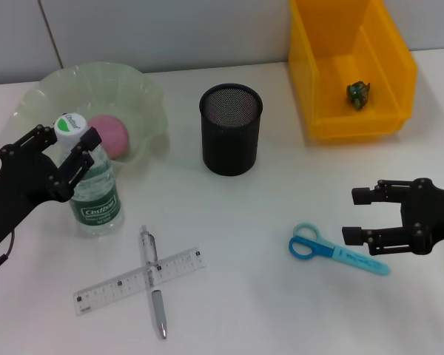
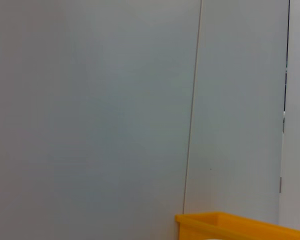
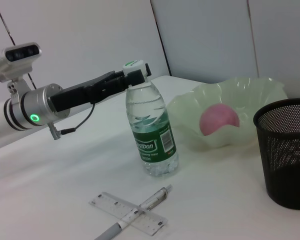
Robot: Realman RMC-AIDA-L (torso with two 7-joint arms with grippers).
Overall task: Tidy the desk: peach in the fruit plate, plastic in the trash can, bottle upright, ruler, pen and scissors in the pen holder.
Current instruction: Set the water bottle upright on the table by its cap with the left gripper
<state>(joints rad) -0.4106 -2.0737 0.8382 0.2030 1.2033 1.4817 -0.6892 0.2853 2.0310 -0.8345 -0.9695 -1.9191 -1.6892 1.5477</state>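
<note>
The bottle (image 1: 96,188) (image 3: 152,130) stands upright on the desk (image 1: 281,310). My left gripper (image 1: 72,140) (image 3: 135,75) is closed, a finger on either side of its cap. The peach (image 1: 109,133) (image 3: 219,120) lies in the fruit plate (image 1: 144,92) (image 3: 250,90). A small crumpled piece of plastic (image 1: 357,94) sits in the trash can (image 1: 311,74) (image 2: 230,225). The pen (image 1: 157,303) (image 3: 155,197) lies across the ruler (image 1: 111,288) (image 3: 110,204). Just right of the scissors (image 1: 333,251), my right gripper (image 1: 351,216) hangs open. The pen holder (image 1: 231,129) (image 3: 285,150) looks empty.
A grey panelled wall (image 1: 170,29) runs behind the desk. Open tabletop lies between the pen holder and the scissors.
</note>
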